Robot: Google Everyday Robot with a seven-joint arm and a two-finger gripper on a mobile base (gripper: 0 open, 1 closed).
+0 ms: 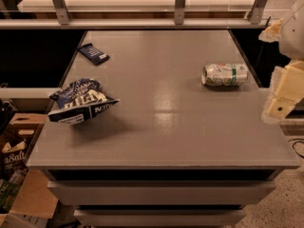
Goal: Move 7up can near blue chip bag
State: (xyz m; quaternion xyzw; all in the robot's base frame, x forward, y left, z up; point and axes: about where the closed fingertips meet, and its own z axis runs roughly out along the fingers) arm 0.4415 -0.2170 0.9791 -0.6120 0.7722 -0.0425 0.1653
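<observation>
Left of the right-edge claw [281,98] lies the 7up can [225,74]

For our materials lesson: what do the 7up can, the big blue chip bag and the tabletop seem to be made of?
7up can: likely aluminium, glossy printed body, bare silver end; blue chip bag: crinkled foil or plastic film, creases catching light; tabletop: smooth grey, perhaps laminate, soft sheen. The gripper hangs beyond the table's right edge.
</observation>
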